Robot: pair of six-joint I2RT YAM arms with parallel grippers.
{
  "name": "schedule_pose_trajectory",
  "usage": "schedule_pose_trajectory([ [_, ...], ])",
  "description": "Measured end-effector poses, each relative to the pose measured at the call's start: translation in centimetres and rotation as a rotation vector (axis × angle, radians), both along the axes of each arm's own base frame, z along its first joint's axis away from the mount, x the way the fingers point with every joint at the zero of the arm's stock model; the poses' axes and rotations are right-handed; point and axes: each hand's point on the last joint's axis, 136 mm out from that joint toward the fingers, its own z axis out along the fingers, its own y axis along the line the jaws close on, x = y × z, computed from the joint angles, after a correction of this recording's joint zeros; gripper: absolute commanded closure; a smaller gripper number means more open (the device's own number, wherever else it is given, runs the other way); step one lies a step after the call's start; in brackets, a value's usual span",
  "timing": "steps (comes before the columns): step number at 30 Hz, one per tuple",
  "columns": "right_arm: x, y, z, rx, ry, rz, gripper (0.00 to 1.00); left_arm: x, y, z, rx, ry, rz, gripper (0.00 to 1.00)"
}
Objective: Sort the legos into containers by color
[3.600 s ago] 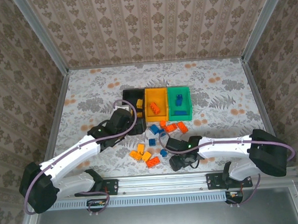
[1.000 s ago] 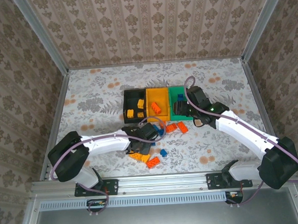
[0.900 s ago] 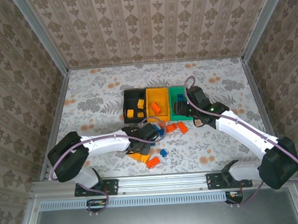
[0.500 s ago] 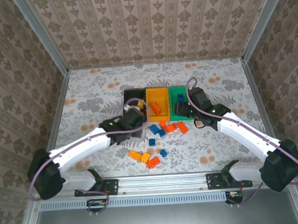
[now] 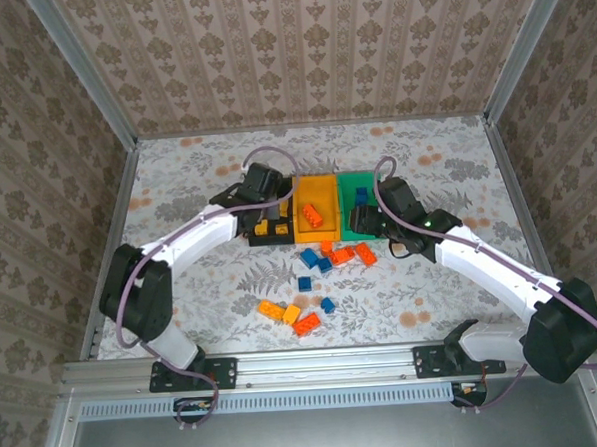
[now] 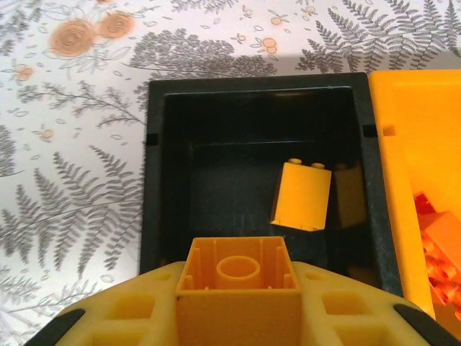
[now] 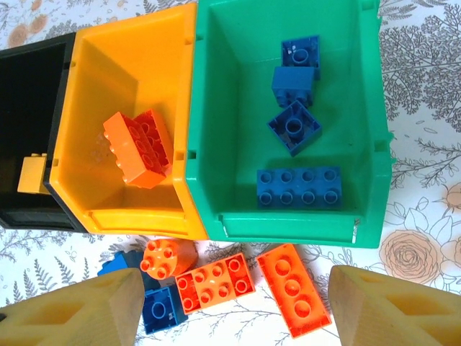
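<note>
My left gripper [image 6: 239, 317] is shut on a yellow-orange lego [image 6: 239, 277], hollow underside up, just above the near wall of the black container [image 6: 155, 180]. Another yellow-orange lego [image 6: 302, 196] lies inside that container. From above, the left gripper [image 5: 259, 200] hangs over the black container [image 5: 253, 238]. My right gripper [image 7: 234, 317] stands open and holds nothing. It is over the front part of the green container, with red-orange legos [image 7: 212, 282] on the table in front of it. Several blue legos [image 7: 299, 187] lie in the green container. A red-orange lego [image 7: 137, 148] sits in the yellow-orange container [image 7: 115, 58].
Loose legos lie on the table in front of the containers: blue ones [image 5: 305, 282], red-orange ones [image 5: 306, 323] and yellow-orange ones [image 5: 273, 308]. A long red-orange brick [image 7: 294, 288] and a round one [image 7: 167, 259] lie on the table near my right gripper. Patterned walls ring the table.
My left arm has swung from the loose pile up to the black container with the yellow-orange lego in its grip. The right arm has risen and moved toward the green container.
</note>
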Motion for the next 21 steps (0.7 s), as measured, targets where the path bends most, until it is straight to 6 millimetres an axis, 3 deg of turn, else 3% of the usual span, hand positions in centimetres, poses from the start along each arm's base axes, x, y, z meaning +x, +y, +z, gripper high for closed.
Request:
schedule_pose_trajectory([
  [6,-0.4,-0.1,0.0,0.006,0.001,0.006,0.3,1.2,-1.4,-1.3,0.002,0.028,-0.02,0.38],
  [13,-0.9,0.6,0.4,0.04,0.003,0.041,0.29,0.7,-2.5,0.1,-0.029,0.011,-0.046,0.2],
  [17,-1.6,1.9,0.4,0.057,0.016,0.107,0.29,-1.6,-3.7,4.8,-0.108,-0.071,-0.098,0.08],
  [21,-3.7,5.6,-0.8,0.04,0.054,0.249,0.28,-5.3,-3.0,9.7,-0.227,-0.167,-0.133,0.0],
])
